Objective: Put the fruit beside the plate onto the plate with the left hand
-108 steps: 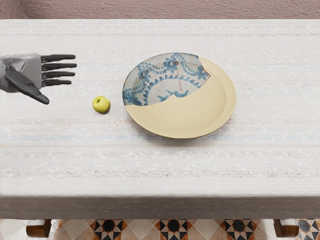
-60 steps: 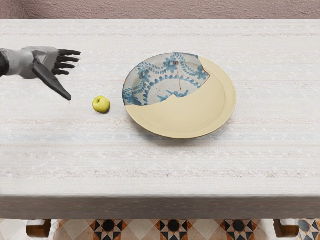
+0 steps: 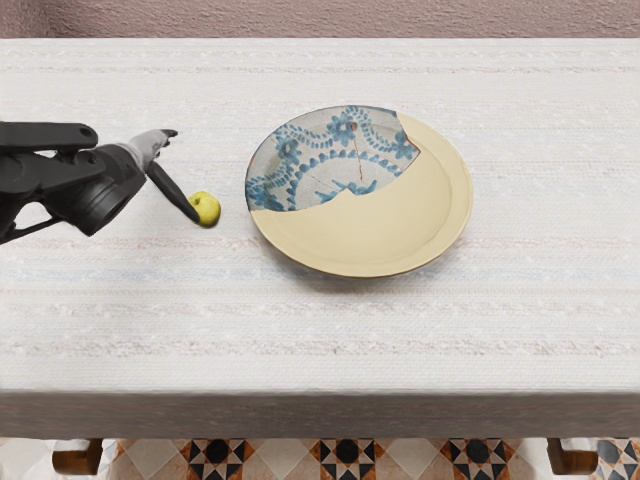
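**Left hand at the apple beside the plate**

1 small yellow-green apple (image 3: pixel 205 208) lies on the white tablecloth (image 3: pixel 320 320), just left of a round cream plate (image 3: pixel 461 214) and apart from its rim. The plate has a blue floral pattern across its upper left, and its face shows only glaze. The left hand (image 3: pixel 148 158) comes in from the left, seen edge-on, fingers (image 3: pixel 163 136) spread and holding nothing. Its dark thumb (image 3: pixel 172 192) slants down to the apple's left side.

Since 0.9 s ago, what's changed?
Left robot hand swung right toward the fruit and turned edge-on. Its thumb tip now lies at the fruit's left side, with nothing gripped yet. Fruit and plate stayed put.
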You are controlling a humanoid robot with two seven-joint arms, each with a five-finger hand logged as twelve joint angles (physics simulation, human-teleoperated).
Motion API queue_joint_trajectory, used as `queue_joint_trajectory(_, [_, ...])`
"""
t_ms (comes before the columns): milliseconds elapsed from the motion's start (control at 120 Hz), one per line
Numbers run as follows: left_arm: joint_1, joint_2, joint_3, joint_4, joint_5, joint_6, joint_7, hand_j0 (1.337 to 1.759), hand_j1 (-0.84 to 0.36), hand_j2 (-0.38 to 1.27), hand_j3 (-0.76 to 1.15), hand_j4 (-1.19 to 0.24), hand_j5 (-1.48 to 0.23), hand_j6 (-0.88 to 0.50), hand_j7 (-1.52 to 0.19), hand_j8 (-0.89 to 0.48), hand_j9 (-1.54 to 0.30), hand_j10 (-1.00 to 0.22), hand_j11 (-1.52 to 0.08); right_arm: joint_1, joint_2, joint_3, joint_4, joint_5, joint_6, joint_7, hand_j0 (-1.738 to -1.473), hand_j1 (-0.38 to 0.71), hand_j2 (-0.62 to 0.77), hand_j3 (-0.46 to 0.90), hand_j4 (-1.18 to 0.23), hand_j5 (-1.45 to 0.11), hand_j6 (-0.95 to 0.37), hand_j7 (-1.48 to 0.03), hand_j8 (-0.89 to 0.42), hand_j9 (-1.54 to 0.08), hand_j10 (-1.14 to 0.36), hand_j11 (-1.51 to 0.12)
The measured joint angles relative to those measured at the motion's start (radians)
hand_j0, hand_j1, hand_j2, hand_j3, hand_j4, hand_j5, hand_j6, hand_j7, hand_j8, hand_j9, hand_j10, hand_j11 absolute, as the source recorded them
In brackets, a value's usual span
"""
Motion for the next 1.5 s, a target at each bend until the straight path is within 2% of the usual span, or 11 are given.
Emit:
queue_joint_trajectory(142, [0.003,-0.055,0.043,0.026,0.012,0.025,0.002,1.658,0.28,0.01,0.00,-0.06,-0.07,-0.06,-0.07,-0.06,-0.07,-0.06,-0.07,0.000,0.000,0.000,0.000,0.000,0.000,0.000,-1.658,-0.35,0.00,0.00,0.00,0.00,0.00,0.00,0.00,0.00,0.00,0.00])
queue_joint_trajectory(317, [0.002,-0.097,0.082,0.022,0.014,0.032,0.006,1.658,0.23,0.02,0.00,-0.10,-0.13,-0.10,-0.13,-0.10,-0.13,-0.10,-0.13,0.000,0.000,0.000,0.000,0.000,0.000,0.000,-1.658,-0.35,0.00,0.00,0.00,0.00,0.00,0.00,0.00,0.00,0.00,0.00])
queue_joint_trajectory(583, [0.005,-0.114,0.101,0.023,0.018,0.038,0.008,1.658,0.02,0.06,0.00,-0.28,-0.36,-0.28,-0.36,-0.28,-0.36,-0.28,-0.36,0.000,0.000,0.000,0.000,0.000,0.000,0.000,-1.658,-0.35,0.00,0.00,0.00,0.00,0.00,0.00,0.00,0.00,0.00,0.00])
queue_joint_trajectory(683, [0.008,-0.125,0.115,0.026,0.019,0.083,0.006,1.658,-0.05,0.07,0.00,-0.33,-0.43,-0.33,-0.43,-0.33,-0.43,-0.33,-0.43,0.000,0.000,0.000,0.000,0.000,0.000,0.000,-1.658,-0.35,0.00,0.00,0.00,0.00,0.00,0.00,0.00,0.00,0.00,0.00])
queue_joint_trajectory(767, [0.008,-0.132,0.121,0.026,0.019,0.117,0.006,1.658,-0.07,0.12,0.00,-0.36,-0.47,-0.36,-0.47,-0.36,-0.47,-0.36,-0.48,0.000,0.000,0.000,0.000,0.000,0.000,0.000,-1.658,-0.35,0.00,0.00,0.00,0.00,0.00,0.00,0.00,0.00,0.00,0.00])
queue_joint_trajectory(1208, [0.025,-0.168,0.147,0.025,0.018,0.157,0.005,1.658,-0.23,0.10,0.00,-0.49,-0.63,-0.48,-0.63,-0.49,-0.64,-0.49,-0.64,0.000,0.000,0.000,0.000,0.000,0.000,0.000,-1.658,-0.35,0.00,0.00,0.00,0.00,0.00,0.00,0.00,0.00,0.00,0.00])
queue_joint_trajectory(1383, [0.025,-0.166,0.148,0.031,0.017,0.159,0.006,1.658,-0.26,0.27,0.00,-0.55,-0.72,-0.49,-0.72,-0.50,-0.72,-0.55,-0.72,0.000,0.000,0.000,0.000,0.000,0.000,0.000,-1.658,-0.35,0.00,0.00,0.00,0.00,0.00,0.00,0.00,0.00,0.00,0.00])
queue_joint_trajectory(1500, [0.038,-0.168,0.147,0.039,0.023,0.159,0.004,1.656,-0.25,0.26,0.00,-0.58,-0.74,-0.51,-0.75,-0.53,-0.76,-0.57,-0.76,0.000,0.000,0.000,0.000,0.000,0.000,0.000,-1.658,-0.35,0.00,0.00,0.00,0.00,0.00,0.00,0.00,0.00,0.00,0.00])
